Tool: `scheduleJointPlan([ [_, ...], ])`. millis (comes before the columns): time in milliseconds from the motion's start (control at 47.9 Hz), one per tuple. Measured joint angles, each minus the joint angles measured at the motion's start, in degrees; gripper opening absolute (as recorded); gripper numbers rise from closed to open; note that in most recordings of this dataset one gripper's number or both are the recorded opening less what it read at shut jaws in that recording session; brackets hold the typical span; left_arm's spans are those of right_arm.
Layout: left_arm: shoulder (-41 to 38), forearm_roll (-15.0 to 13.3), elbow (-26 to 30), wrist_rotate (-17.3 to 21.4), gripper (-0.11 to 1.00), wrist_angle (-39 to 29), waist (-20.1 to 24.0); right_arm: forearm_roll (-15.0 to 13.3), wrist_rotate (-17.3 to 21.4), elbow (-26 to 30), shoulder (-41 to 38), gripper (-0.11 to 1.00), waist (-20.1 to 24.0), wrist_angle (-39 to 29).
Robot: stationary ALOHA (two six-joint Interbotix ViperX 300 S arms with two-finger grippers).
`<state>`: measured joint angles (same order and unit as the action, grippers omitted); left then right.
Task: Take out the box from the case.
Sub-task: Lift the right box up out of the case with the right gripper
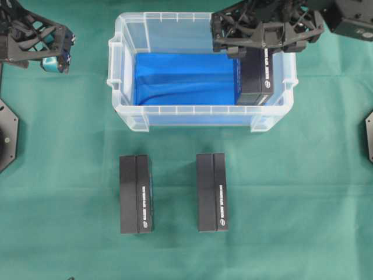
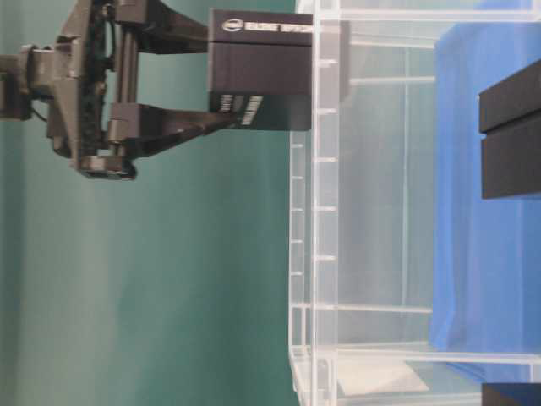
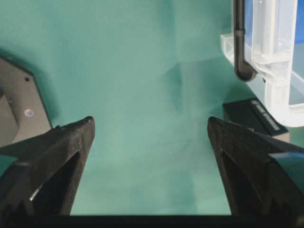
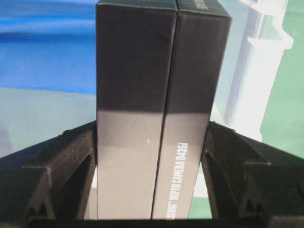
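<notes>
Green cloth (image 1: 64, 175) — three boxes, one case (image 1: 122, 87).

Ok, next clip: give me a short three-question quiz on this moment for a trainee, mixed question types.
1. True or false: the right gripper is shut on a black box.
2. How many black boxes lie on the green cloth outside the case? A) one B) two C) three
3. Fill in: the left gripper is ____ and holds nothing.

Key:
1. True. In the right wrist view both fingers press the box's sides, and in the table-level view the box is partly above the case's rim.
2. B. One box and another lie side by side in front of the case.
3. Open, over bare cloth left of the case.
</notes>
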<state>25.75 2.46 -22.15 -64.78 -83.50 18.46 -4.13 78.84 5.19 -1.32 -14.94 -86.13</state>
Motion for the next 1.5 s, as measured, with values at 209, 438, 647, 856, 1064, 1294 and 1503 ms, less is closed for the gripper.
scheduleJointPlan([
  [209, 0.09, 0.00, 0.00, 0.00, 0.96, 0.00, -0.18, -1.23, 0.00, 3.16, 0.88, 0.65, 0.00, -4.04],
  [438, 0.00, 0.00, 0.00, 0.00, 0.96, 0.00, -0.18, -1.67, 0.00, 6.33, 1.05, 0.65, 0.18, -7.03],
  [647, 0.00, 0.00, 0.00, -0.09, 0.96, 0.00, -0.18, -1.67, 0.00, 7.12, 1.14, 0.65, 0.35, -7.73],
  [856, 0.09, 0.00, -0.09, -0.09, 0.96, 0.00, -0.18, -1.76, 0.00, 7.21, 1.14, 0.65, 0.53, -7.73],
  [1064, 0.09, 0.00, -0.09, -0.09, 0.96, 0.00, -0.18, -1.85, 0.09, 7.21, 1.14, 0.65, 0.53, -7.73],
  [1294, 0.09, 0.00, 0.00, -0.09, 0.96, 0.00, -0.18, -2.11, 0.00, 7.21, 1.14, 0.65, 0.53, -7.73],
  [1503, 0.09, 0.00, -0.09, -0.09, 0.96, 0.00, -0.18, -2.11, 0.00, 7.21, 1.14, 0.65, 0.53, -7.73],
])
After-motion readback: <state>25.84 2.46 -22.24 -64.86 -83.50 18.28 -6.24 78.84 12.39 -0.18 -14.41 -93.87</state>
